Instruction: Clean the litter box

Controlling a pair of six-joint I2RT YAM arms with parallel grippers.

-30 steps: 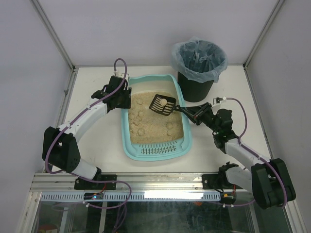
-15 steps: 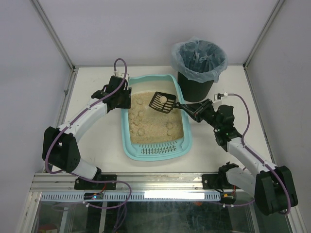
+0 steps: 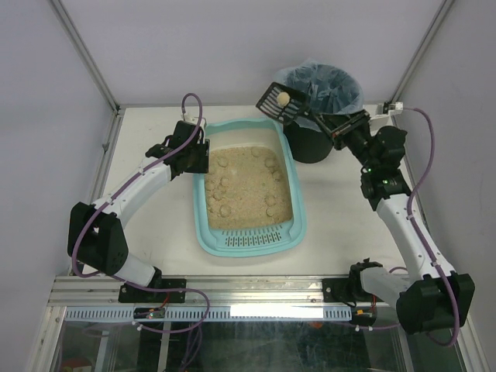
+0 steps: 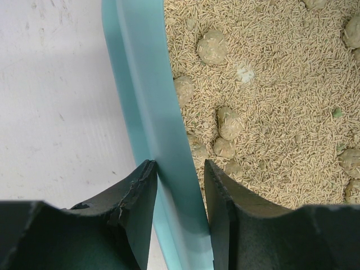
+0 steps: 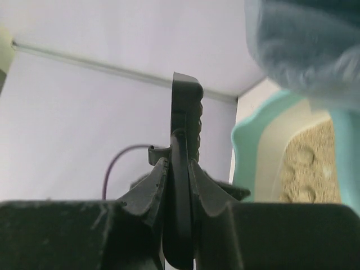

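The light teal litter box (image 3: 203,225) lies mid-table, holding beige litter with several clumps (image 3: 225,209). My left gripper (image 3: 200,159) is part open over its left rim; in the left wrist view the jaws (image 4: 180,185) straddle the teal rim (image 4: 147,84). My right gripper (image 3: 329,124) is shut on the handle of the small black slotted scoop (image 3: 277,99). It holds the scoop raised by the bin's left rim, with one clump (image 3: 284,98) in it. In the right wrist view the scoop handle (image 5: 185,124) stands edge-on between the fingers (image 5: 179,169).
The black round bin (image 3: 314,143) with a bluish bag liner (image 3: 345,97) stands at the back right, just behind the litter box's far right corner. White walls with metal posts close in the table on three sides.
My right arm has lifted the scoop with its clump from above the litter, up and back to the bin's left rim. The left arm has not moved.
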